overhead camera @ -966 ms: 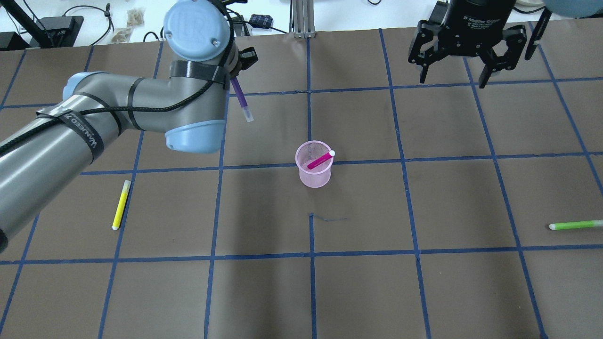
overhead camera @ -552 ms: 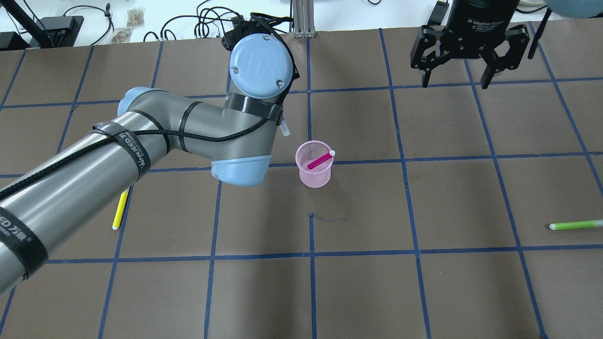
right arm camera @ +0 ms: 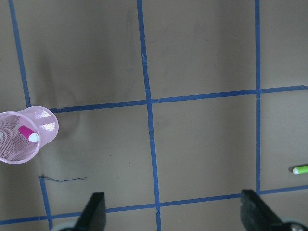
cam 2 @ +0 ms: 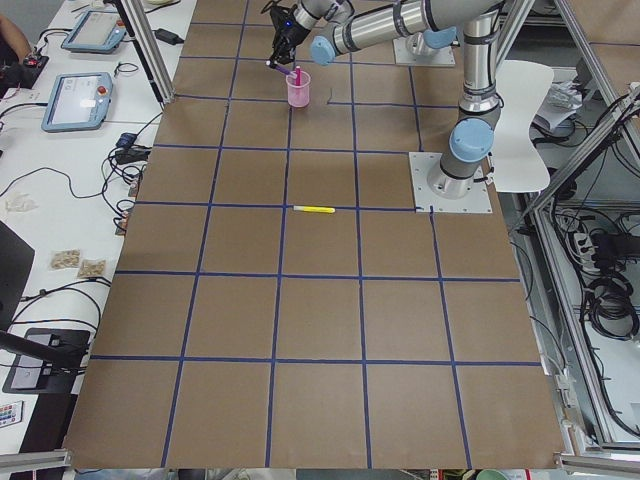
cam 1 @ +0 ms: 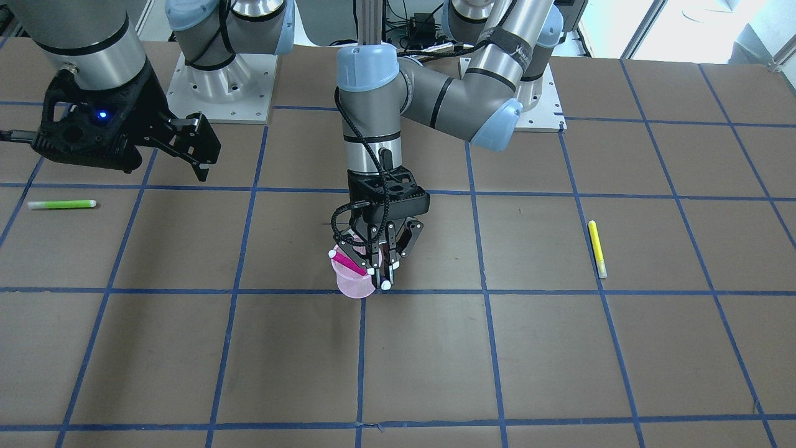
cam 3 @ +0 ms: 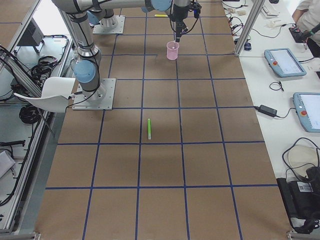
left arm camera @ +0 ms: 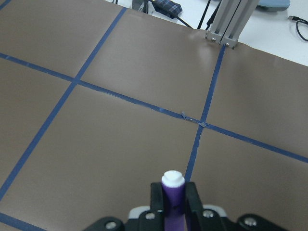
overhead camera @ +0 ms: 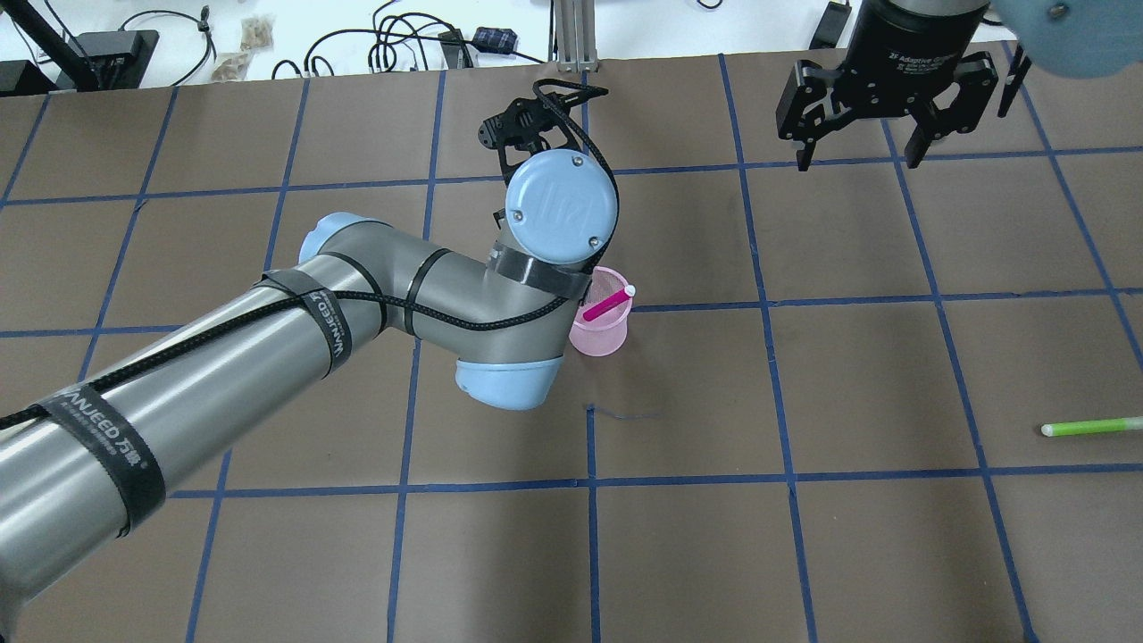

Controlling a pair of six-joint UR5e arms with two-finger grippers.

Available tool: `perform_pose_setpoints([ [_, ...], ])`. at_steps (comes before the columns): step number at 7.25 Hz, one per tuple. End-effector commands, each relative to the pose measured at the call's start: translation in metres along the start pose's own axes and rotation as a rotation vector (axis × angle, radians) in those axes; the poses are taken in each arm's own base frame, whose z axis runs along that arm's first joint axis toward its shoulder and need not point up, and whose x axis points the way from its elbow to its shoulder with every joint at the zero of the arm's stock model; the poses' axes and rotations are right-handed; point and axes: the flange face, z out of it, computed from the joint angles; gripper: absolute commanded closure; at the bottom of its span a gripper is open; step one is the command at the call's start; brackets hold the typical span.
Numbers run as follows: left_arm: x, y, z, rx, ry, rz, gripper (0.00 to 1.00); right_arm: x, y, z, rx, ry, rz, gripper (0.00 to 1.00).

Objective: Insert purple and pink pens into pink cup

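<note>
The pink mesh cup [cam 1: 352, 283] stands near the table's middle, and the pink pen [cam 1: 348, 262] leans inside it. My left gripper [cam 1: 377, 269] hangs just behind and left of the cup, shut on the purple pen [left arm camera: 172, 202], which it holds at a slant. The pen's white lower tip [cam 1: 385, 285] is near the cup's rim; I cannot tell if it is inside. In the overhead view my left wrist covers part of the cup [overhead camera: 604, 336]. My right gripper [overhead camera: 857, 159] is open and empty, far back on the right.
A yellow pen [cam 1: 596, 248] lies on the table on my left side. A green pen [overhead camera: 1089, 427] lies near the right edge. Blue tape lines grid the brown table [overhead camera: 804, 554]. Cables and an aluminium post stand beyond the back edge.
My left arm has swung right and toward the cup, carrying the purple pen from the back left to near the cup. My right gripper has stayed about where it was.
</note>
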Motion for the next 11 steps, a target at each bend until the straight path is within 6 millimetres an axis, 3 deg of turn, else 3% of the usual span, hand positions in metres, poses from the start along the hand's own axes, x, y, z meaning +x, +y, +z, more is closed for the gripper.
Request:
perform_pose_setpoints([
  [1,0.005,0.019,0.009,-0.022,-0.007,0.017,1.00,0.000,0.006,0.007,0.031,-0.006,0.005,0.00],
  [4,0.012,0.035,0.014,-0.033,-0.015,0.042,1.00,0.001,0.005,0.008,0.058,-0.008,0.008,0.00],
  [5,0.011,0.036,0.016,-0.035,-0.020,0.044,0.95,0.001,0.004,0.007,0.060,-0.008,0.004,0.00],
  [6,0.011,0.037,0.018,-0.038,-0.022,0.045,0.76,0.001,0.004,0.007,0.060,-0.008,0.007,0.00],
  [7,0.011,0.038,0.018,-0.040,-0.023,0.047,0.45,0.006,0.003,0.008,0.058,-0.007,0.008,0.00],
  [8,0.012,0.039,0.018,-0.040,-0.022,0.048,0.35,0.012,0.001,0.009,0.052,-0.007,0.018,0.00],
  [9,0.012,0.039,0.018,-0.040,-0.022,0.048,0.13,0.016,0.000,0.009,0.052,-0.007,0.025,0.00],
  [10,0.012,0.039,0.018,-0.042,-0.022,0.049,0.03,0.016,0.000,0.009,0.052,-0.007,0.025,0.00],
  [11,0.012,0.038,0.017,-0.041,-0.023,0.050,0.00,0.016,0.000,0.009,0.052,-0.007,0.028,0.00],
])
